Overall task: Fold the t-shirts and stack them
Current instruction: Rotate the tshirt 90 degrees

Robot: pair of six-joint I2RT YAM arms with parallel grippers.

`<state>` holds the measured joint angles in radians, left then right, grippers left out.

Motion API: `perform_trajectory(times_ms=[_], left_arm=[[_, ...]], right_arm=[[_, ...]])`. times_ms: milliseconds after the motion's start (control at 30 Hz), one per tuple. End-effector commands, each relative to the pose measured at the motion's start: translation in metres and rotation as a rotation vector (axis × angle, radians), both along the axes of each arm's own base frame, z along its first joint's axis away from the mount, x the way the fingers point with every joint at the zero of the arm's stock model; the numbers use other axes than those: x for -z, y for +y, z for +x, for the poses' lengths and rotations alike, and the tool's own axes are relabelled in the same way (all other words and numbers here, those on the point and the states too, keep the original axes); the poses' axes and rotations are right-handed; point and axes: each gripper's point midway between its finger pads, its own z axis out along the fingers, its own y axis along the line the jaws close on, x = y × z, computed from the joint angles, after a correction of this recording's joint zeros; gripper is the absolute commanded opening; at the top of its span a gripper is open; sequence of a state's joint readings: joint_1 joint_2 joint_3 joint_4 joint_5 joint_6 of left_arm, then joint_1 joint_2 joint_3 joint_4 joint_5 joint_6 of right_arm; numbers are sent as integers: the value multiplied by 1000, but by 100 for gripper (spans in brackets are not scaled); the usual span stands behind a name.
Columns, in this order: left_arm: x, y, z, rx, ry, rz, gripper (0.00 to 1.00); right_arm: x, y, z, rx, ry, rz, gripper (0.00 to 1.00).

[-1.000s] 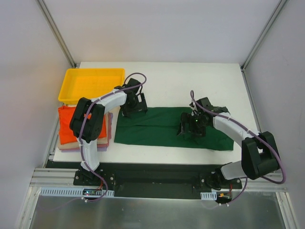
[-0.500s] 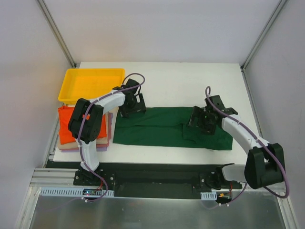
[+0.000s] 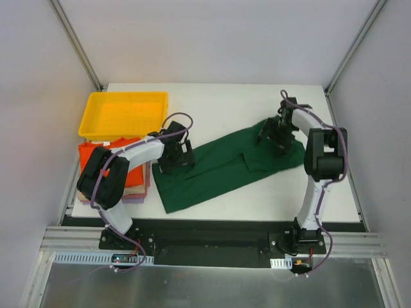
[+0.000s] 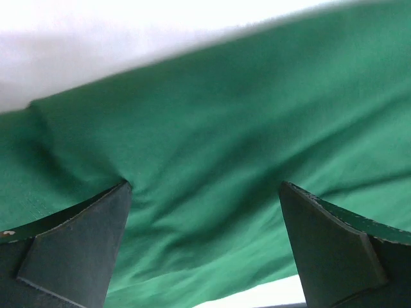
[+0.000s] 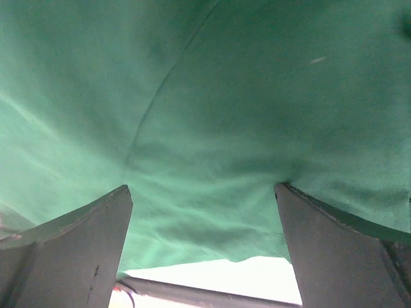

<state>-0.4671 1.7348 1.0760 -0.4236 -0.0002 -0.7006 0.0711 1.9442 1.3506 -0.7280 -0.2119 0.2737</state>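
A robotics lab cell: plain white walls (image 3: pixel 212 38) and aluminium frame posts (image 3: pixel 77 43) enclose a white table (image 3: pixel 225 102) with robot arms (image 3: pixel 138 149) bolted at its edge.

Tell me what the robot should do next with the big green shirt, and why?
Probably close both end effectors to pinch the cloth. The left end effector and the right end effector stand open, fingertips pressed into the green t-shirt, one toward each end, gripping nothing. The shirt lies as a long slanted strip, so it likely needs lifting for another fold.

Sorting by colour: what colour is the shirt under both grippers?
Plain dark green t-shirt, best in top view.
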Motion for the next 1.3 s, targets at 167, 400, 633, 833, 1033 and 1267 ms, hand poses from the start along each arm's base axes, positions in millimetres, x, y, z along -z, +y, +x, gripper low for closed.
perform_trajectory(times_ms=[167,400,633,833,1033,1267], left_arm=[[-44,-65,-107,205,9,-138,99],[-76,-53,-87,225,-169,-105,99],[-44,-78,-97,338,-68,-176,99],[-19,-79,-111,337,14,-184,99],[-2,-81,-131,337,72,-198,99],[-4,-106,-148,364,106,-239,99]], right_arm=[[-53,25,139,-184,-150,-9,96],[-109,31,114,-234,-330,-107,96],[-74,78,14,-344,-195,-164,96],[-36,113,-36,-386,-133,-59,96],[-10,108,-30,-407,-73,-92,96],[12,84,-2,-391,-22,-104,96]])
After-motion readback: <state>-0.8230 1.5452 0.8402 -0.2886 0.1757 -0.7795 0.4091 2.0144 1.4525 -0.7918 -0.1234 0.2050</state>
